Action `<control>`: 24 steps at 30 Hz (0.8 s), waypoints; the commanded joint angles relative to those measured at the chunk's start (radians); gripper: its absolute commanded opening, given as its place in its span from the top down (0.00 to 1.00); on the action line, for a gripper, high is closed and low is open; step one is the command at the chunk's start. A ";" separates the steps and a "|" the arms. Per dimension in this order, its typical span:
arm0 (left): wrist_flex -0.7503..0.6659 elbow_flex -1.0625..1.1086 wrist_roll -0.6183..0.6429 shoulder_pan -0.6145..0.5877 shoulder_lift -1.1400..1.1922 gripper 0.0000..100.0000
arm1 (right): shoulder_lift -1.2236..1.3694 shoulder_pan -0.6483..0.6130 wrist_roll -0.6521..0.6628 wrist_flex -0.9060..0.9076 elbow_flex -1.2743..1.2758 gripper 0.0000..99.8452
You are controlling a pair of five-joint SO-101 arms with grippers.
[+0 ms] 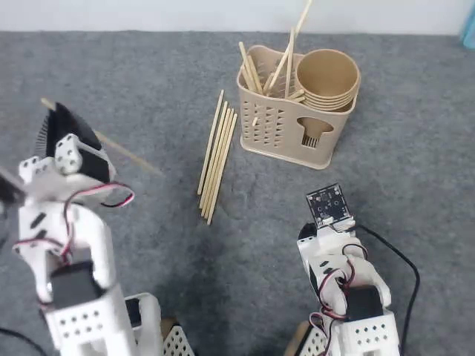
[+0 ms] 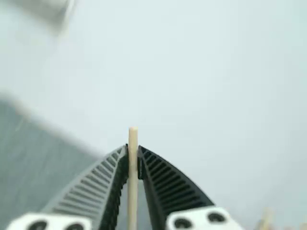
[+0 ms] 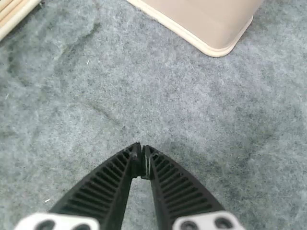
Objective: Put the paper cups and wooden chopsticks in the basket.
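My left gripper point(image 2: 133, 151) is shut on a single wooden chopstick point(image 2: 133, 139), raised above the carpet at the left point(image 1: 56, 111); the stick point(image 1: 130, 157) slants out to the right of it. A bundle of several loose chopsticks point(image 1: 217, 156) lies on the grey carpet left of the beige basket point(image 1: 286, 130). Inside the basket are stacked paper cups point(image 1: 327, 76) and a few upright chopsticks point(image 1: 286, 55). My right gripper point(image 3: 142, 146) is shut with nothing in it, low over the carpet just short of the basket's corner point(image 3: 216, 28).
Grey carpet covers the whole work surface, with open room between the loose chopsticks and the right arm point(image 1: 330, 206). The ends of the loose chopsticks point(image 3: 12, 12) show far from the right gripper. A pale wall borders the far side.
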 commanded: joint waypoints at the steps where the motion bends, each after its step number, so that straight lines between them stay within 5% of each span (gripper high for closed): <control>1: -0.186 0.053 -0.091 0.126 -0.100 0.99 | -0.015 0.012 0.018 0.004 0.021 0.99; 14: -0.565 0.110 -0.104 0.514 -0.100 0.99 | -0.015 0.012 0.018 0.004 0.021 0.99; 24: -0.483 -0.630 -0.104 0.606 0.637 0.99 | -0.015 0.008 0.018 0.004 0.021 0.99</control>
